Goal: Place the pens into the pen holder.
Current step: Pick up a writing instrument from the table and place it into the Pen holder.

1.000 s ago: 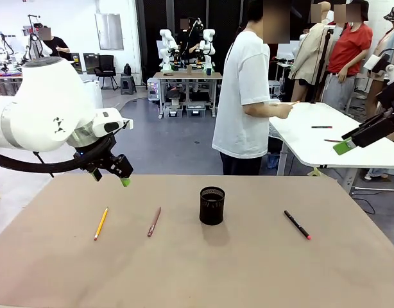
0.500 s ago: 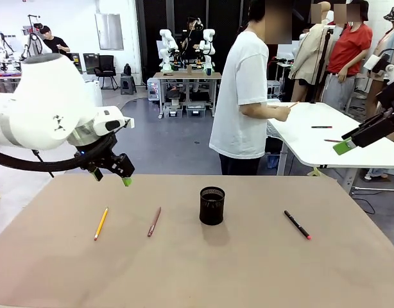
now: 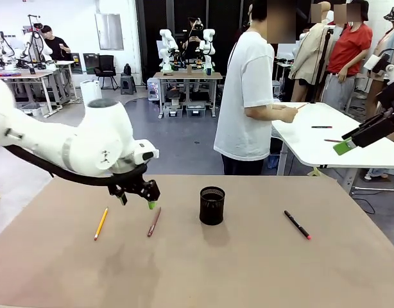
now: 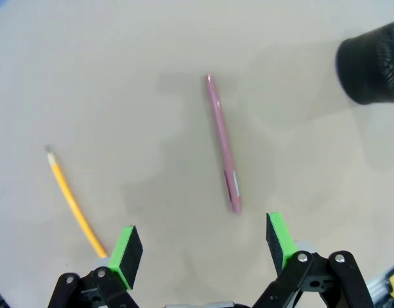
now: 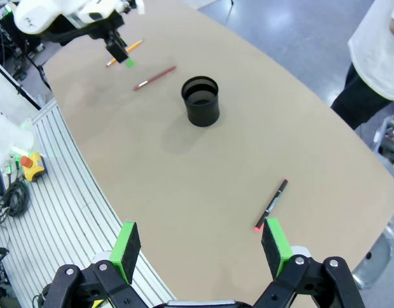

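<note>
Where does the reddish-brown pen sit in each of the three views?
Front view: reddish-brown pen left of centre, left of the pen holder.
Left wrist view: pen mid-picture; pen holder at top right.
Right wrist view: pen upper left, up-left of the pen holder.
Shared landmark: the pen holder.

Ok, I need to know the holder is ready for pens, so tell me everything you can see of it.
The holder is a small black cylinder cup, wire mesh by the look, with a smooth rim around its open top. It stands upright near the middle of the table, mouth up. The right wrist view looks down into it, and it seems empty. Only the table touches it.
</note>
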Controlling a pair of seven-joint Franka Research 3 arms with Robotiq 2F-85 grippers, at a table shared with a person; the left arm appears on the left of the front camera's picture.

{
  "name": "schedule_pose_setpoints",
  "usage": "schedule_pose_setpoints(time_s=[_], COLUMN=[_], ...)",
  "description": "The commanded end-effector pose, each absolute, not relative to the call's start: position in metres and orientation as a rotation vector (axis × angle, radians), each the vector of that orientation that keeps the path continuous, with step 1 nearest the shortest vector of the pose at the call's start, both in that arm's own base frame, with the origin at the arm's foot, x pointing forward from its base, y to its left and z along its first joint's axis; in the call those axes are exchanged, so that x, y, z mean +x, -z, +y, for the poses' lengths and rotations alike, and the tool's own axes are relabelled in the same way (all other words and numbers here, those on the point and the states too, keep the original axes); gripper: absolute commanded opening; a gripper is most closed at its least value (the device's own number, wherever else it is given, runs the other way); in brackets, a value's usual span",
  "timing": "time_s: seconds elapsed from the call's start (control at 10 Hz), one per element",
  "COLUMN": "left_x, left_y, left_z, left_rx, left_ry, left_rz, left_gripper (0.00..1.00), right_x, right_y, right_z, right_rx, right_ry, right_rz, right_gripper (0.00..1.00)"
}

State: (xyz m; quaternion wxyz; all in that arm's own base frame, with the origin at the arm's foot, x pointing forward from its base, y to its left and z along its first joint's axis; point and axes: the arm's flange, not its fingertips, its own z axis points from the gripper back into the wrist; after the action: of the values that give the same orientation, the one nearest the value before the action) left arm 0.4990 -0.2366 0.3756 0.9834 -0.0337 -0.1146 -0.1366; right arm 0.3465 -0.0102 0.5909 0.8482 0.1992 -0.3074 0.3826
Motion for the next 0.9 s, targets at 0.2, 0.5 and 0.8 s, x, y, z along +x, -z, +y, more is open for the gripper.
schedule_pose_setpoints(time_s=[0.2, 0.5, 0.8], left_x=[0.525, 0.520, 0.520], left_y=[-0.350, -0.343, -0.343], left_z=[-0.278, -0.275, -0.275], left_rx=[-0.042, -0.071, -0.071], left_ry=[0.235, 0.269, 0.269], left_rz=[-0.205, -0.195, -0.195], left_gripper=[1.00, 1.00, 1.00], right_x=[0.348, 0.348, 0.348], right_y=[-0.592, -0.592, -0.592], right_z=[-0.010, -0.010, -0.010], right_rx=[0.442, 0.442, 0.442], right_ry=[-0.815, -0.815, -0.815], right_rz=[-0.663, -0.663, -0.663], right_gripper=[1.00, 1.00, 1.00])
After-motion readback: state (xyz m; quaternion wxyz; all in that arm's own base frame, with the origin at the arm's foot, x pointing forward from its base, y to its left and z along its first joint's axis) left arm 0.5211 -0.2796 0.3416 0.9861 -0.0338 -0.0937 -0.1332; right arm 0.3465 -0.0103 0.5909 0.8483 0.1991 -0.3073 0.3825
